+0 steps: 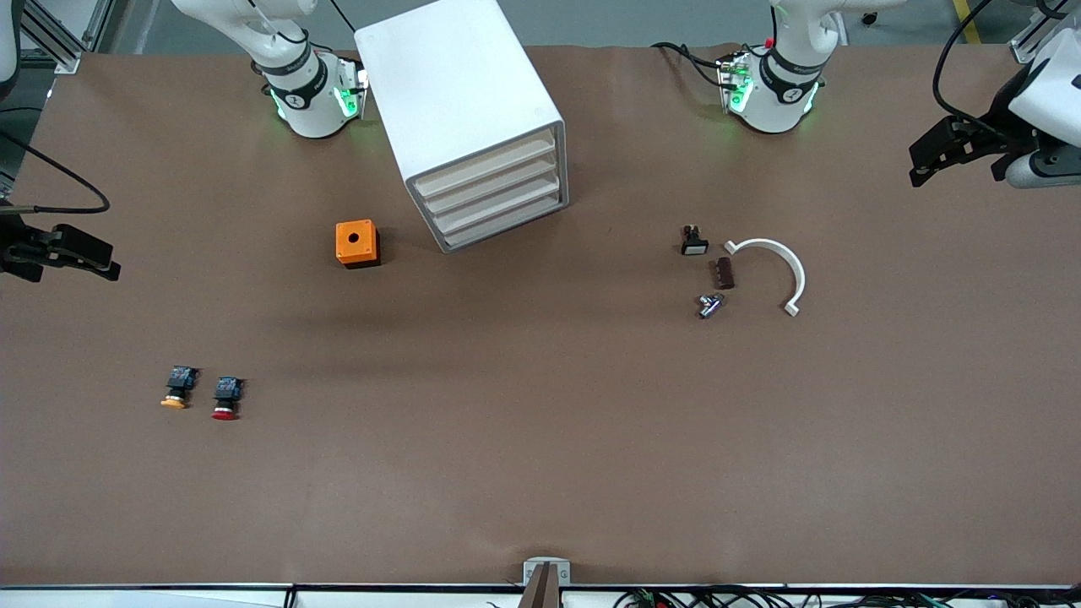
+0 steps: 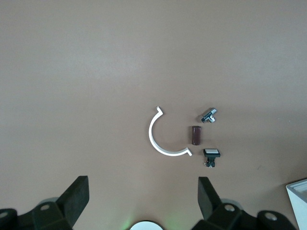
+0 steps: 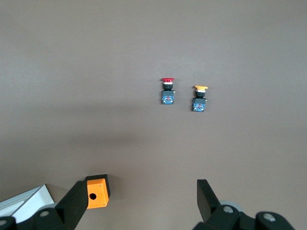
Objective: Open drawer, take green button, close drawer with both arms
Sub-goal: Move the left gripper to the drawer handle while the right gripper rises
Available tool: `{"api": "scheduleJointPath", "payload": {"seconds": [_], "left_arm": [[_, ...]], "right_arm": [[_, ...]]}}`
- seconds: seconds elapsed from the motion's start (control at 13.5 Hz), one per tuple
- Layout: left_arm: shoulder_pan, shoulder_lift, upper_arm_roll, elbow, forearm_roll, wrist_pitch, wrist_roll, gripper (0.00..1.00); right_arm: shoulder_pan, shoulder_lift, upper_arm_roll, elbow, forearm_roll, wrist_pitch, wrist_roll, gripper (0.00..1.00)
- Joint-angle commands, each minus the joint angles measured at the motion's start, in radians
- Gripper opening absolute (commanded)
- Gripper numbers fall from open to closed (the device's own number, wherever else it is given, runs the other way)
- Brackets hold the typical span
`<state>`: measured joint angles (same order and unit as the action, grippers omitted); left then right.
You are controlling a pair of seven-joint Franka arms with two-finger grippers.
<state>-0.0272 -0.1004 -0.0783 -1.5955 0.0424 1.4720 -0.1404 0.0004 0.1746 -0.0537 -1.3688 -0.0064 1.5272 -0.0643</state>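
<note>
The white cabinet stands at the back of the table between the arm bases. Its four cream drawer fronts are all pushed in. No green-capped button shows in any view. My left gripper hangs open and empty, high over the left arm's end of the table; its wrist view shows the jaws wide apart. My right gripper hangs open and empty over the right arm's end, jaws wide apart in its wrist view. A cabinet corner shows in both wrist views.
An orange box sits beside the cabinet, toward the right arm's end. An orange-capped button and a red-capped button lie nearer the camera. Toward the left arm's end lie a black switch, brown block, metal piece and white arc.
</note>
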Motion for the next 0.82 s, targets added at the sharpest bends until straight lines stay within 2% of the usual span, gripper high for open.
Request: {"api": "scheduleJointPath", "payload": {"seconds": [0.0,0.22,0.37,0.52,0.67,0.74], "left_arm": [[0.0,0.013,0.003,0.028,-0.001,-0.01,-0.012,1.0],[-0.011,0.03,-0.001,0.028,0.004,-0.009,-0.011,1.0],[0.003,0.103,0.0,0.029,-0.016,-0.013,0.004,1.0],[-0.011,0.135,0.003,0.052,-0.01,-0.015,-0.001,1.0],[-0.023,0.227,-0.008,0.074,-0.018,-0.01,-0.051,1.0],[-0.049,0.282,-0.015,0.08,-0.018,0.0,-0.139,1.0]], "right_arm": [[0.0,0.011,-0.002,0.024,-0.015,-0.016,0.006,1.0],[0.0,0.01,-0.002,0.024,-0.015,-0.016,0.006,1.0],[0.001,0.009,-0.002,0.024,-0.015,-0.016,0.006,1.0],[0.001,0.01,-0.002,0.024,-0.015,-0.016,0.006,1.0],[0.001,0.01,-0.002,0.025,-0.015,-0.016,0.006,1.0],[0.001,0.009,-0.002,0.025,-0.015,-0.016,0.006,1.0]]}}
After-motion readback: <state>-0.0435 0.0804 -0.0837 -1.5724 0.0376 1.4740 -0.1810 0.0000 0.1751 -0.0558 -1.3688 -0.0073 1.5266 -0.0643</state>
